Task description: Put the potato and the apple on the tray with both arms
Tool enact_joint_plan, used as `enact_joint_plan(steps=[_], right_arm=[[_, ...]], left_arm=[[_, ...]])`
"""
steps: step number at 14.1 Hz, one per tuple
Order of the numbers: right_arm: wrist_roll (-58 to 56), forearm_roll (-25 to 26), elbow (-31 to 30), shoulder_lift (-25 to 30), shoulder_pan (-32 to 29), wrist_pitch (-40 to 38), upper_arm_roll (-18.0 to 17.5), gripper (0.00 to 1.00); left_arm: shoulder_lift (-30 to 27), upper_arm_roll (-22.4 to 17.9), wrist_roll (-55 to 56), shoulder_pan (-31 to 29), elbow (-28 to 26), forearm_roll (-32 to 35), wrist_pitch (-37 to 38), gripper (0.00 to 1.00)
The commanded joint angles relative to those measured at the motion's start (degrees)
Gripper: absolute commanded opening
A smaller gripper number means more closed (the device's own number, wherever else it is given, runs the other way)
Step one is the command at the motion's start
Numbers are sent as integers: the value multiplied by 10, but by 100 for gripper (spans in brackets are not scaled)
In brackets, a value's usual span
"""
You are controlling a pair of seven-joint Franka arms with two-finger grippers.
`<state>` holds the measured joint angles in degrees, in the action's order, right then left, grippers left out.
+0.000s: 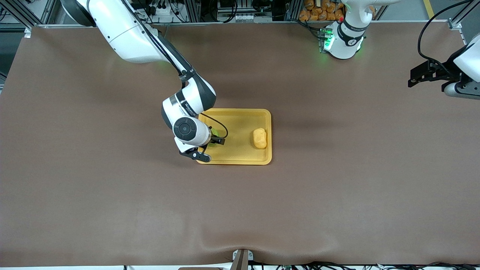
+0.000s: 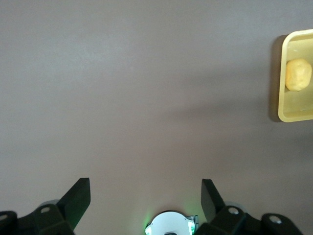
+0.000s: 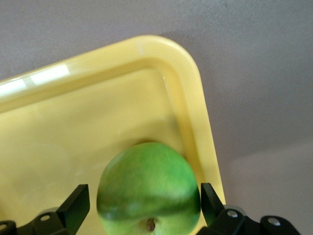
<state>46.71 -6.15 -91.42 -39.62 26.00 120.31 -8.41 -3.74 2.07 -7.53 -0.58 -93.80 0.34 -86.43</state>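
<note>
The yellow-orange tray lies mid-table. The potato rests in it toward the left arm's end and also shows in the left wrist view, potato in tray. The green apple sits in the tray's corner toward the right arm's end; in the front view only a green sliver of the apple shows under the wrist. My right gripper straddles the apple, fingers spread wide, open, with a gap at one finger. My left gripper waits open over bare table at the left arm's end.
Brown cloth covers the table. The right arm's forearm slants over the table toward the tray. Another arm's green-lit base stands at the table's edge, with a heap of orange items past it.
</note>
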Motion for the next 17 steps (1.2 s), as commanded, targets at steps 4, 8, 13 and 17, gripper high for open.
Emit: enact_joint_plan(steps=[4, 8, 13, 17], right_arm=[[15, 1, 94, 12, -2, -127, 1, 100], [10, 7, 176, 15, -19, -209, 6, 100], [3, 6, 268, 15, -64, -279, 3, 100], [-64, 7, 270, 61, -105, -291, 5, 100]], left_arm=[[-7, 3, 0, 0, 3, -4, 1, 100], [-7, 5, 0, 1, 3, -2, 0, 100], [-7, 5, 2, 0, 2, -2, 0, 100], [-6, 4, 6, 0, 2, -2, -1, 100]])
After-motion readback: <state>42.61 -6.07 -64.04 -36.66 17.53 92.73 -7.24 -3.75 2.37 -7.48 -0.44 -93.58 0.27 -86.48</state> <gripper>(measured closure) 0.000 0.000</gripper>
